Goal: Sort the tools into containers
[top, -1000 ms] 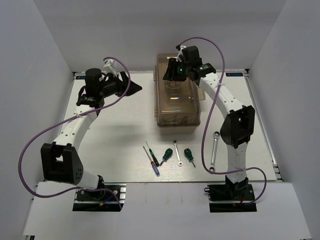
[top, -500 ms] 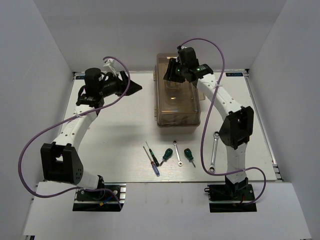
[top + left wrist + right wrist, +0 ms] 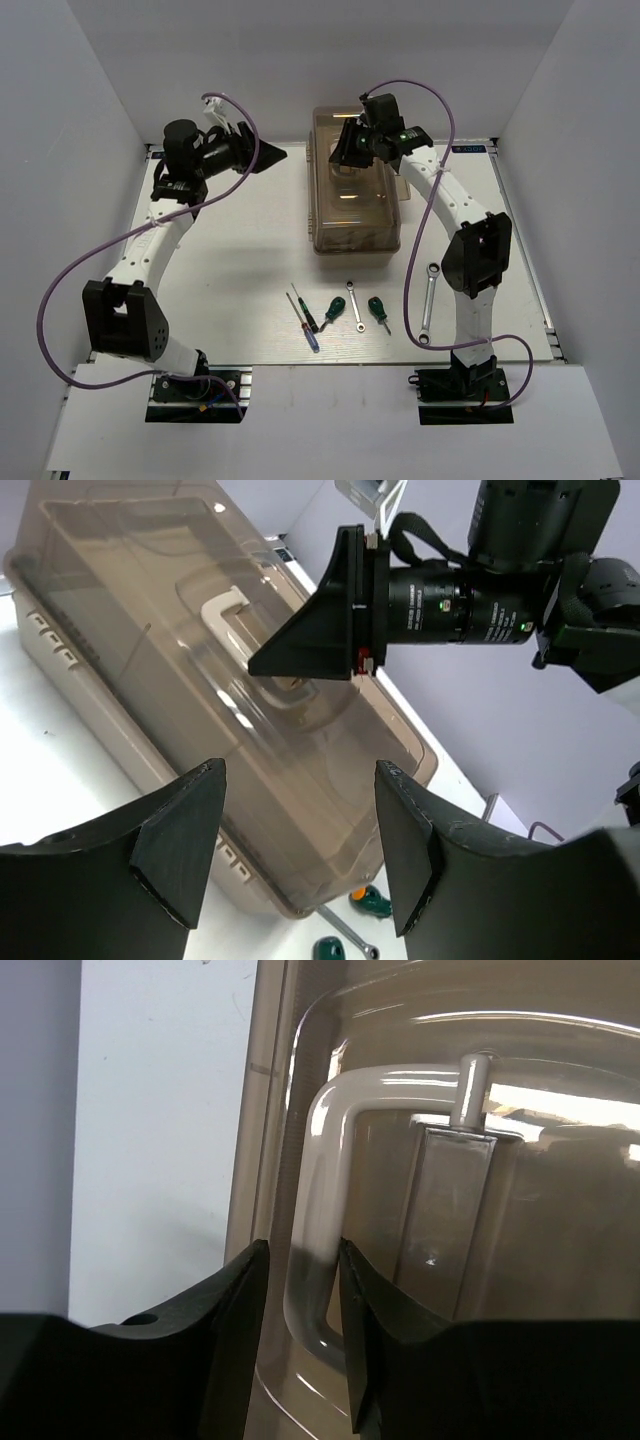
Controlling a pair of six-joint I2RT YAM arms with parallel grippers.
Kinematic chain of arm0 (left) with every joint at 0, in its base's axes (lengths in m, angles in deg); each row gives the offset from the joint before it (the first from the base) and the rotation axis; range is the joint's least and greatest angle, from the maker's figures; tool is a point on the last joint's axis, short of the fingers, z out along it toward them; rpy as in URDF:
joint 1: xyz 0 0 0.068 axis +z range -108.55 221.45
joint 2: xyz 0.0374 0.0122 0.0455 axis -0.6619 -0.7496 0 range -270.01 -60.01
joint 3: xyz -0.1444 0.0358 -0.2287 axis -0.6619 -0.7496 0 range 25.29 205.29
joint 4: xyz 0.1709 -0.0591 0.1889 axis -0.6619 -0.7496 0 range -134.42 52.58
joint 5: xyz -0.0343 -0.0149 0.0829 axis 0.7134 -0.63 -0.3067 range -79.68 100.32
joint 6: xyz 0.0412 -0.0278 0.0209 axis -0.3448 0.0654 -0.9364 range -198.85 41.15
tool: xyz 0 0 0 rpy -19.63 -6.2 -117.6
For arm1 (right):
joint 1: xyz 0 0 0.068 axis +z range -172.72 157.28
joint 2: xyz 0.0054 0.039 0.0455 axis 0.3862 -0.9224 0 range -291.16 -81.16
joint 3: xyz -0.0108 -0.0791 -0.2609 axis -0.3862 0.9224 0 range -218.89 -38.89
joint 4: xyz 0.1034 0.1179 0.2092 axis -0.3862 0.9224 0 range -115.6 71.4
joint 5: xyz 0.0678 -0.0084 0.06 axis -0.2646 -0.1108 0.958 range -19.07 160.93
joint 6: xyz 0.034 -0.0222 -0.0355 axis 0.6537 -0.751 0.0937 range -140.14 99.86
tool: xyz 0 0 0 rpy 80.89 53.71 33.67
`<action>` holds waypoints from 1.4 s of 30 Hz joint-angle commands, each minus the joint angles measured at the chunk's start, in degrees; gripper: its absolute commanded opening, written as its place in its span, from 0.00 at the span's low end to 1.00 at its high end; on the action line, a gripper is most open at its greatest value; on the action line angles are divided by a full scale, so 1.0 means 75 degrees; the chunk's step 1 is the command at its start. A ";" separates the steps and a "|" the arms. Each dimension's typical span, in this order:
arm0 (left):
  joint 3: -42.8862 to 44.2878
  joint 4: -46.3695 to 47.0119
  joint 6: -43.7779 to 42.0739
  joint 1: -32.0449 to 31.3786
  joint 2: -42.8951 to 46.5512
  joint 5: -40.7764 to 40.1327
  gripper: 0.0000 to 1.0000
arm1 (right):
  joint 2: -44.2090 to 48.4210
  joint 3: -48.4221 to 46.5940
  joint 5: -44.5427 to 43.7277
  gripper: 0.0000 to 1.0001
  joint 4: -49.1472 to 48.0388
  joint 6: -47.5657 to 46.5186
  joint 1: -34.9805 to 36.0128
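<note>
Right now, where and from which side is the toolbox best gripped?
Probably the white handle, from above: a thin loop on top, while the toolbox looks too wide for the jaws. The right gripper straddles one bar.

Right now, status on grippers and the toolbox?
Left gripper open, empty, left of toolbox. Right gripper astride white handle, not visibly clamped. Toolbox shut; tools on table. Nothing in the way.

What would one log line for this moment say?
left gripper: open, empty | right gripper: astride toolbox handle, grip unclear | tools: six on table
</note>
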 commanded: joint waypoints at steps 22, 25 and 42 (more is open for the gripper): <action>0.1473 0.0259 0.0667 -0.0781 -0.2190 0.0505 0.71 | 0.0127 0.0291 0.2863 0.22 -0.0683 0.0996 -0.0286; 0.1625 0.0071 0.0667 -0.0851 -0.2285 0.0422 0.71 | 0.0150 0.0337 0.2968 0.20 -0.0777 0.1078 -0.0322; 0.2608 -0.1125 0.0597 -0.1296 -0.3210 -0.0397 0.71 | 0.0408 0.0665 0.3379 0.19 -0.1316 0.1582 -0.0532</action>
